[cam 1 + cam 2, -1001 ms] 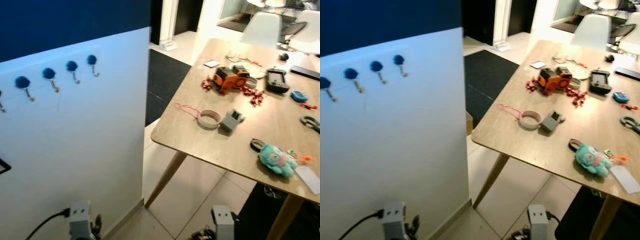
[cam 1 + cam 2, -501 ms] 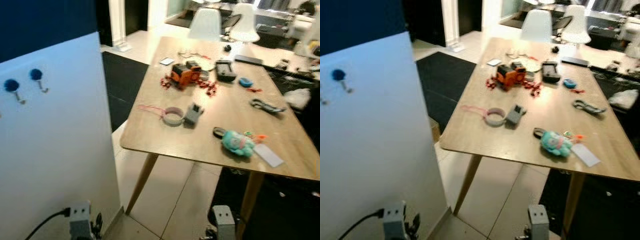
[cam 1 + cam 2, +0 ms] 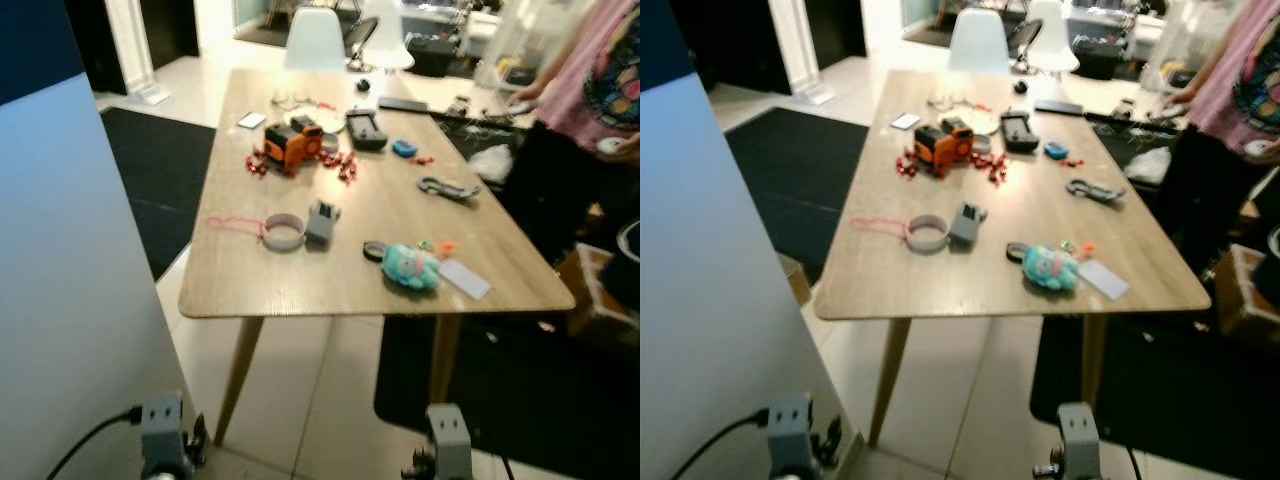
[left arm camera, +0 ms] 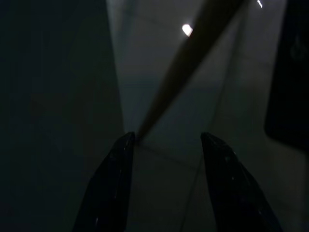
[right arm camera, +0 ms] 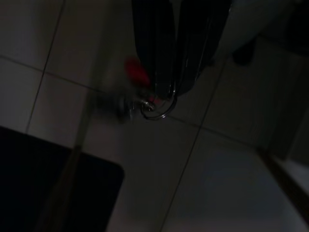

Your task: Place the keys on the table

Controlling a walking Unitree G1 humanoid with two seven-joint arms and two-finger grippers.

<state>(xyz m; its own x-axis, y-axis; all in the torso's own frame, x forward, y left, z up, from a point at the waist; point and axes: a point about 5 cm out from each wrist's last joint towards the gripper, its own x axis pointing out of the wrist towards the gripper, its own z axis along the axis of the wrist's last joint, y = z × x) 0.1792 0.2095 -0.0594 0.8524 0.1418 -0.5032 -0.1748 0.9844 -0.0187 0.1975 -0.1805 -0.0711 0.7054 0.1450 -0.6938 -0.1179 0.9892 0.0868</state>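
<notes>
Looking along the right gripper (image 5: 176, 92) in its wrist view, you see the two black fingers pressed together on the keys (image 5: 147, 99): a metal ring (image 5: 157, 110) hangs just below the fingertips, a red tag (image 5: 136, 72) lies beside them, and blurred keys trail off to one side. The picture is dark and smeared, so you cannot tell which way the keys point or where their long axis runs. Under them is pale tiled floor (image 5: 203, 183) and the edge of a dark rug.

The head views give you what the wrist views cannot: the wooden table (image 3: 260, 290) stands ahead, well above both arms, which hang low at the bottom of the picture. On the table are an orange toy vehicle (image 3: 292, 145) with small red pieces around it, a roll of tape (image 3: 284, 232) with a pink string, a grey block (image 3: 322, 221) just beside the roll, a turquoise plush toy (image 3: 410, 266) with a white tag (image 3: 461, 279) near it, and a carabiner (image 3: 448, 187). A person in a pink shirt (image 3: 590, 80) stands at the far right side of the table. A white panel (image 3: 60, 300) rises on your left.

The left gripper (image 4: 166, 145) has its fingers apart with nothing between them, above the floor and a slanting table leg (image 4: 188, 67).
</notes>
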